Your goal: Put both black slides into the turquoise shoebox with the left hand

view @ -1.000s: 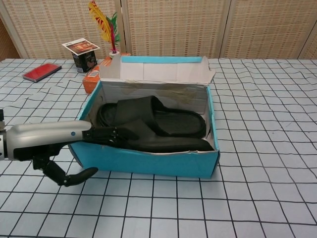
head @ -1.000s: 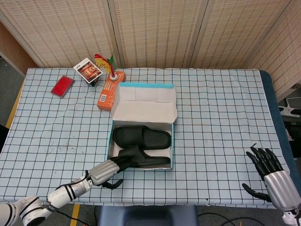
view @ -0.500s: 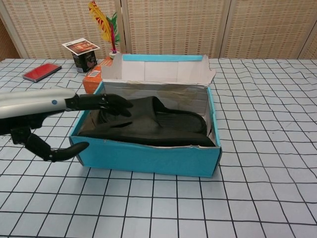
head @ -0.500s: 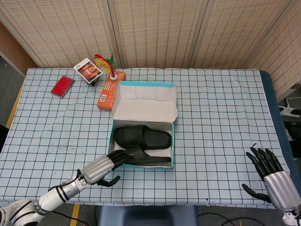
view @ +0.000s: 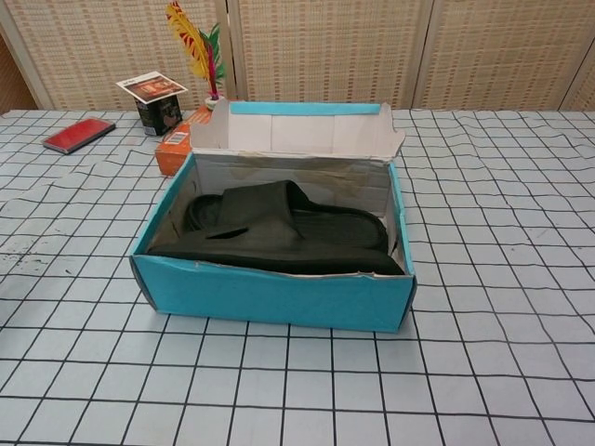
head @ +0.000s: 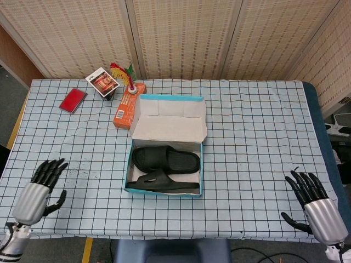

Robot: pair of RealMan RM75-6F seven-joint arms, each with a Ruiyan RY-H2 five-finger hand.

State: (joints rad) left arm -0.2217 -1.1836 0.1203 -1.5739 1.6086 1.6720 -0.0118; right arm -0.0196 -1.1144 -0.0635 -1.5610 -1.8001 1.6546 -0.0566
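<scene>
The turquoise shoebox (head: 129, 174) (view: 270, 295) stands open mid-table, its lid flap up at the back. Both black slides lie inside it: one slide (head: 166, 159) (view: 349, 230) toward the back, the other slide (head: 163, 182) (view: 249, 228) along the front wall. My left hand (head: 39, 188) hovers at the front left corner of the table, fingers spread, holding nothing, far from the box. Over the front right edge my right hand (head: 311, 198) is likewise spread and empty. Neither hand shows in the chest view.
Behind the box at the back left lie an orange carton (head: 127, 105) (view: 175, 149), a feather shuttlecock (head: 125, 73) (view: 195, 46), a small printed box (head: 103, 81) (view: 153, 100) and a red wallet (head: 73, 100) (view: 78, 135). A checked cloth (head: 258, 142) covers the table.
My left hand has let go of the front slide and drawn back out of the box to the table's front left corner. The slide now lies on its side inside. The right hand stayed still.
</scene>
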